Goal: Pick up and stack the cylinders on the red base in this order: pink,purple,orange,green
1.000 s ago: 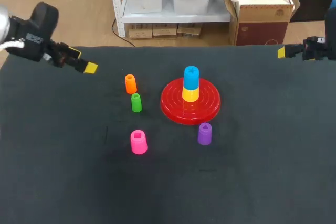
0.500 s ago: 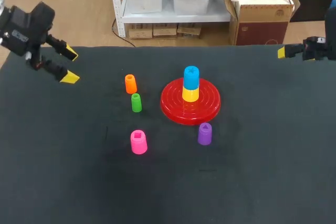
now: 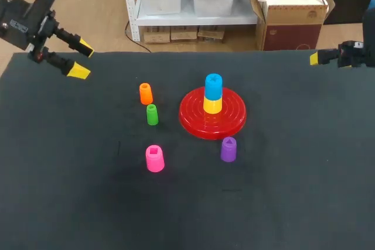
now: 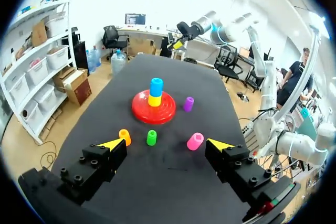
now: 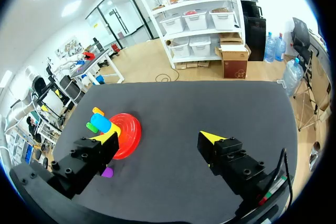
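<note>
**Desk** (image 3: 293,203): dark cloth top, carrying every item listed below.

**Red base** (image 3: 212,122): round ribbed disc, slightly beyond the middle of the desk. It bears a stack of two:
- yellow cylinder (image 3: 212,105), directly on the base;
- blue cylinder (image 3: 213,86), on top of the yellow one.

**Loose cylinders**, all standing on the desk and none on the base:
- pink cylinder (image 3: 154,158): nearer than the base and to its left, well apart from it, square socket in its top;
- purple cylinder (image 3: 228,149): just beside the base's near rim, to the right of the pink one;
- orange cylinder (image 3: 146,93): left of the base, apart from it;
- green cylinder (image 3: 152,115): near the orange one, on its near side, also left of the base.

**Left pincer** (image 3: 81,60): above the far left corner of the desk. Its yellow-tipped fingers are spread wide with nothing between them.

**Right pincer** (image 5: 157,139): at the far right edge of the desk, well apart from every cylinder. Its fingers are parted and it holds nothing.
</note>
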{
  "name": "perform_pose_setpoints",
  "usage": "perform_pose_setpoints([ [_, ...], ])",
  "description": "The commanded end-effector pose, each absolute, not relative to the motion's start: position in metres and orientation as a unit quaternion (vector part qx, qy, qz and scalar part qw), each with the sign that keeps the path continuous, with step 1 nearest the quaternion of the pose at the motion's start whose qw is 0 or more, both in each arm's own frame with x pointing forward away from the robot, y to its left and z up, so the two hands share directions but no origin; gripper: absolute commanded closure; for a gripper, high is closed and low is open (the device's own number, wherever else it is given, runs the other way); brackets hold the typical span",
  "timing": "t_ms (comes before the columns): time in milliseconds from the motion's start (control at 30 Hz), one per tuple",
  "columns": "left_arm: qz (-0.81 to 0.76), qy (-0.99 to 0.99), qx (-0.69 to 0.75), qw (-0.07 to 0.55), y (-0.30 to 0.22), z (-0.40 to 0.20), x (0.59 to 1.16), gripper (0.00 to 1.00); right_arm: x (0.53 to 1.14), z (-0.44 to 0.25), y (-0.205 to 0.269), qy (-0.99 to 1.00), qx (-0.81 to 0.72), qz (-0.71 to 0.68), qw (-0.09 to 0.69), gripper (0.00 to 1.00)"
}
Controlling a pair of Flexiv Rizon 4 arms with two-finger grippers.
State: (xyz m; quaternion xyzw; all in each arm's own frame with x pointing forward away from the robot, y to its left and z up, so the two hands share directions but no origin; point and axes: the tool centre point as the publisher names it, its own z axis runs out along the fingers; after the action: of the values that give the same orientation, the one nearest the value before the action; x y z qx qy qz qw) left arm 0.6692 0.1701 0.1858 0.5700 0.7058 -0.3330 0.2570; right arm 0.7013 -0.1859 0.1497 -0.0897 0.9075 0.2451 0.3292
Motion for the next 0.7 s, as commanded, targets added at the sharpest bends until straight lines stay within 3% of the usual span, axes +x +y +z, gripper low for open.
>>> perform_pose_setpoints([
  [33,-0.337,0.702,0.565,0.273,0.169,0.178,0.664,0.0,0.7,0.15,-0.185,0.908,-0.089,0.244,0.33,0.0],
  [700,-0.297,0.76,0.508,0.276,0.194,0.164,0.687,0.0,0.7,0.15,-0.185,0.908,-0.089,0.244,0.33,0.0],
])
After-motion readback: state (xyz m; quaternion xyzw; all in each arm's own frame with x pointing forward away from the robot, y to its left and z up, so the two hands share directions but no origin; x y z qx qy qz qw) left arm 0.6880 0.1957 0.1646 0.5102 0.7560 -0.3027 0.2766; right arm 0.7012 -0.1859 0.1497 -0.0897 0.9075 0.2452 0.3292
